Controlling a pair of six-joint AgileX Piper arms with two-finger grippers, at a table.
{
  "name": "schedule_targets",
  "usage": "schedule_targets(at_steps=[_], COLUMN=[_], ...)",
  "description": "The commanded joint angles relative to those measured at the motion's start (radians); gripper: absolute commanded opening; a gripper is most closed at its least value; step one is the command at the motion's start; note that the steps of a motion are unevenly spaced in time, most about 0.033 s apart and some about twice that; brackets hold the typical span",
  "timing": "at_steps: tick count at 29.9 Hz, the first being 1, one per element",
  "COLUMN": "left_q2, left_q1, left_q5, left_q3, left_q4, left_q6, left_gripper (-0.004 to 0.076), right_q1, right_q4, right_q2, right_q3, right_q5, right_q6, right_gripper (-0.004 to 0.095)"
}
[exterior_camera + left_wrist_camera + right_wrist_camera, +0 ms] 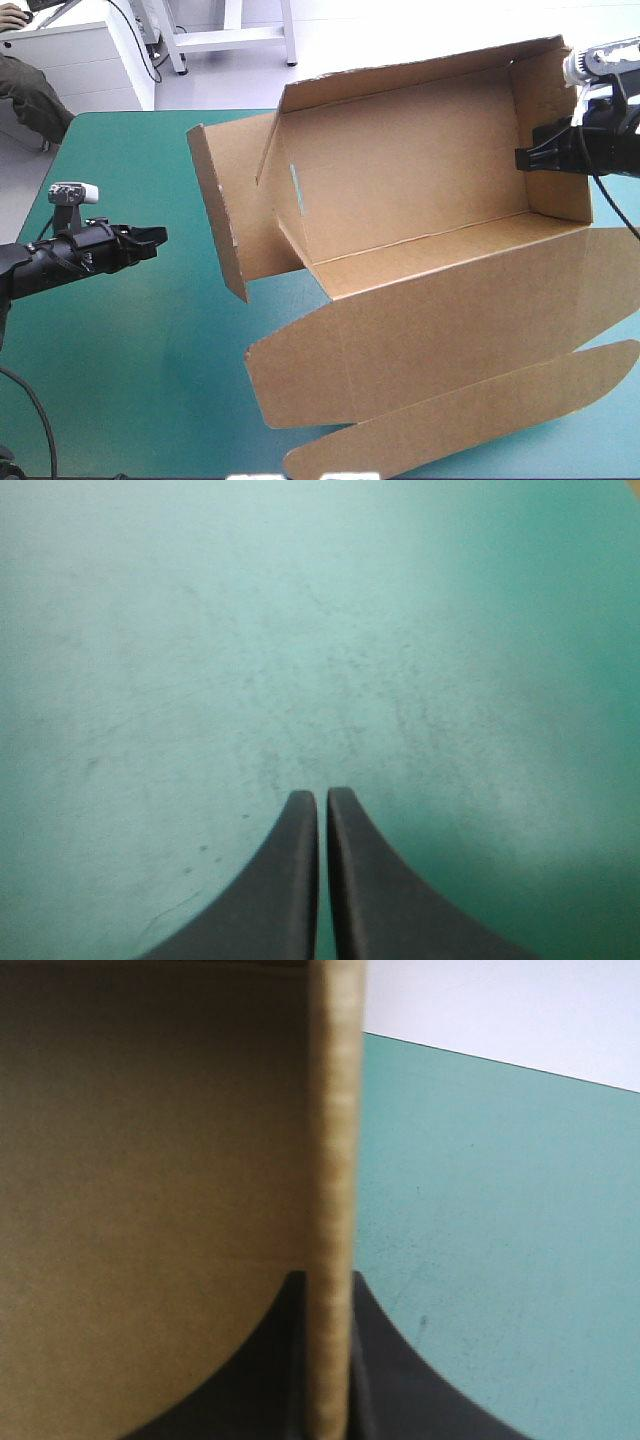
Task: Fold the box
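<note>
The brown box stands tilted at the table's far right, an open tray with raised walls. Its lid panel and flaps lie flat toward the near edge. One side flap sticks out on the left. My right gripper is shut on the box's right wall; in the right wrist view the wall's edge runs up between my fingers. My left gripper is shut and holds nothing, well left of the box, over bare teal-green cover.
Bare teal-green cover stretches across the near left of the table. A white desk stands beyond the table's far left corner. The box's flaps reach nearly to the near edge on the right.
</note>
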Motion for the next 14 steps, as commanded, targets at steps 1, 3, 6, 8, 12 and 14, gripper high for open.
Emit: schedule_targets(at_steps=[1,3,6,8,12,14], left_q2=[0.012,0.025,0.032,0.032,0.032,0.032], left_q1=[-0.050,-0.098,-0.177,-0.231,-0.303,-0.311], left_q5=[0.052,0.052,0.052,0.062,0.078,0.122], left_q3=[-0.005,-0.006,-0.006,-0.006,-0.006,-0.006], left_q4=[-0.178,-0.176,-0.186,-0.218,-0.336,-0.398], left_q6=[0.078,0.098,0.130,0.146,0.155,0.155], left_gripper=[0.0016,0.0015,0.0015,0.0015,0.0015,0.0015], right_q1=[-0.007,-0.007,-0.007,-0.007,-0.007,-0.007], right_q4=[0.075,0.093,0.092,0.092,0.090,0.084], right_q2=[-0.032,-0.034,-0.034,-0.034,-0.034,-0.034], right_q3=[0.015,0.039,0.075,0.087,0.094,0.094], right_q5=[0.009,0.007,-0.003,-0.012,-0.021,-0.030], right_q6=[-0.009,-0.021,-0.026,-0.026,-0.036,-0.038], right_gripper=[-0.0020,-0.0020,-0.0020,-0.0020,-0.0020,-0.0020])
